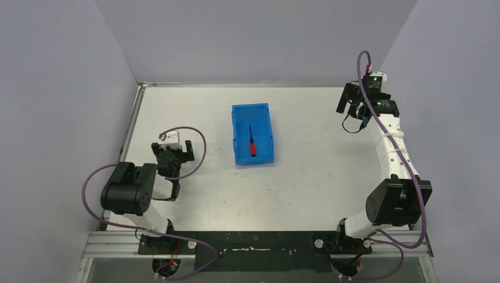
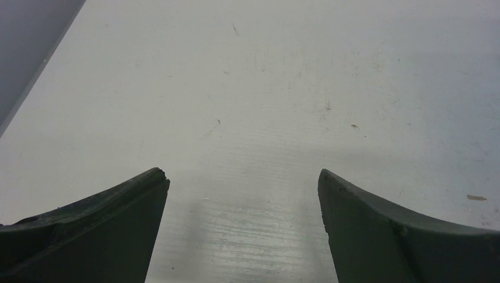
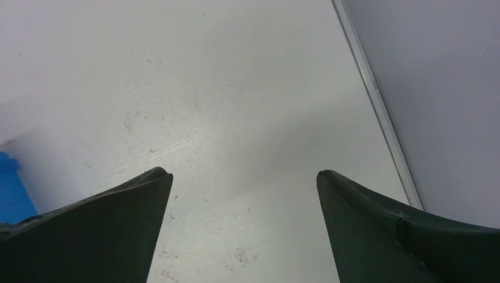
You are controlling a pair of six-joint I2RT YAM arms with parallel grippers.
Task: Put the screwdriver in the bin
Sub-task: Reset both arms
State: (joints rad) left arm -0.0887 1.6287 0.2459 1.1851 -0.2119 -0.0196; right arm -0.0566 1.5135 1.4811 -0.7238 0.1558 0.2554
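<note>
The bright blue bin [image 1: 239, 154] sits at the middle of the white table. The screwdriver [image 1: 252, 143], red handle near and black shaft pointing away, lies inside it on the floor of the bin. My left gripper [image 1: 176, 151] is open and empty over the table left of the bin; its wrist view shows only bare table between the fingers [image 2: 243, 177]. My right gripper [image 1: 352, 108] is open and empty at the far right, well away from the bin. A corner of the bin [image 3: 7, 188] shows at the left edge of the right wrist view.
Grey walls enclose the table on the left, back and right. A metal rim [image 3: 377, 100] runs along the table's right edge close to my right gripper. Purple cables loop from both arms.
</note>
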